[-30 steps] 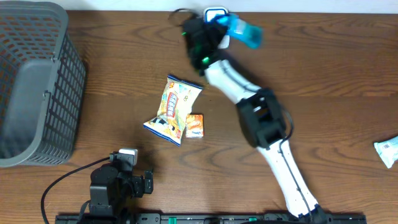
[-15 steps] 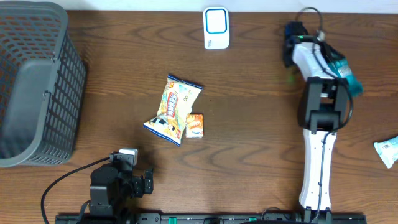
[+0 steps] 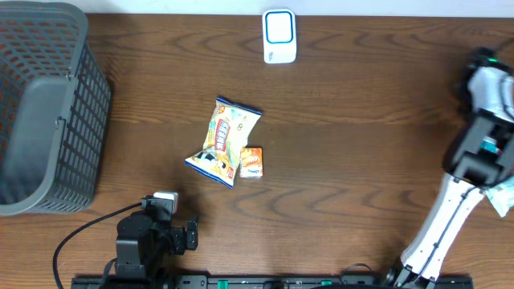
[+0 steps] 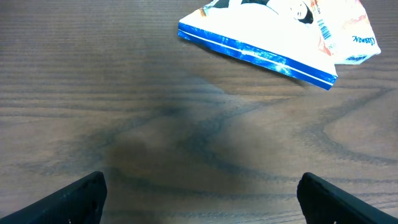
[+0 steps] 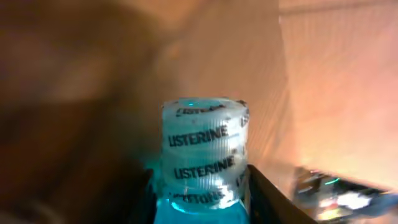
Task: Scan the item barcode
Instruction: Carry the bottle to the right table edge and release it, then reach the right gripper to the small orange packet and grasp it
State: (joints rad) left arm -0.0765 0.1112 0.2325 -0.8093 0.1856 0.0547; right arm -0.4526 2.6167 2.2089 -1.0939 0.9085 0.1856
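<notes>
Slippage is risked if the blue Listerine bottle with clear ribbed cap (image 5: 202, 143), clamped in the jaws of the right gripper (image 5: 202, 194) well apart from the white-and-blue rectangular scanner (image 3: 279, 36), is let loose too soon; the jaws of the left gripper (image 4: 202, 196) are spread wide, empty.

Overhead: fixed above, facing straight down, far enough out to take in most of the desk (image 3: 361, 160). Basket (image 3: 48, 104) at upper left, snack bag (image 3: 223, 140) mid-frame.

Left wrist: low over the desk, looking forward and down across the wood, close. The left tool (image 4: 202, 202) shows at both lower corners. It shares the snack bag's blue edge (top of frame) with overhead.

Right wrist: extremely close, bottle (image 5: 202, 162) cap filling lower centre, surroundings blurred. Overlap with overhead cannot be told.
</notes>
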